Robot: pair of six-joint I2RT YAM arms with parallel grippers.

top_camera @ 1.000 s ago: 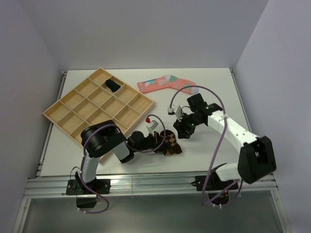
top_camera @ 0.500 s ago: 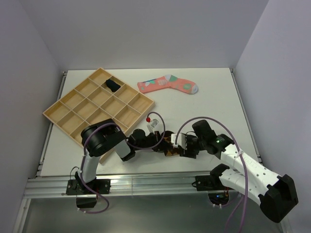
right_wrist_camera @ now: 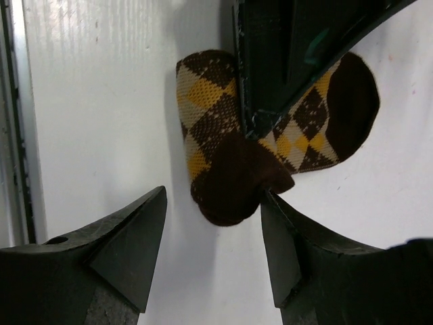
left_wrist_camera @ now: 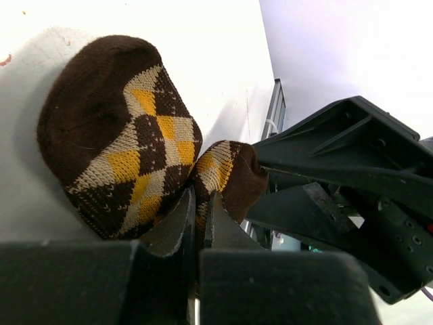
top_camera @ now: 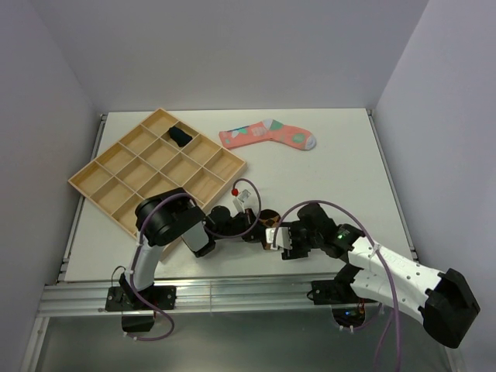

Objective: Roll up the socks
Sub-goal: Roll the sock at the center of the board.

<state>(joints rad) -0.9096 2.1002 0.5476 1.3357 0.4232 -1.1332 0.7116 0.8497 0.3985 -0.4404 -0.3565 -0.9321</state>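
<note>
White tabletop [top_camera: 333, 155] fills the scene. A wooden divider tray [top_camera: 128, 159] sits at the far left, with the navy sock [top_camera: 180, 137] in one of its back compartments. The pink sock [top_camera: 267, 136] lies flat near the far edge, well apart from the arms. Near the front edge, the diamond-patterned sock [left_wrist_camera: 122, 135] lies doubled into a loose bundle between the two arms. The left gripper [left_wrist_camera: 199, 206] is pinched together on a fold of it, though from so close it is hard to tell how much cloth it has. The right gripper [right_wrist_camera: 213, 203] hangs just beside it with jaws spread wide, one on each side of the dark brown end that sticks out of the bundle, not closed on it. Rolling of this sock looks partway done, since that loose end is not yet tucked in. Next, the right arm likely needs to close on that end before the left lets go of its fold, without pulling the roll open.
</note>
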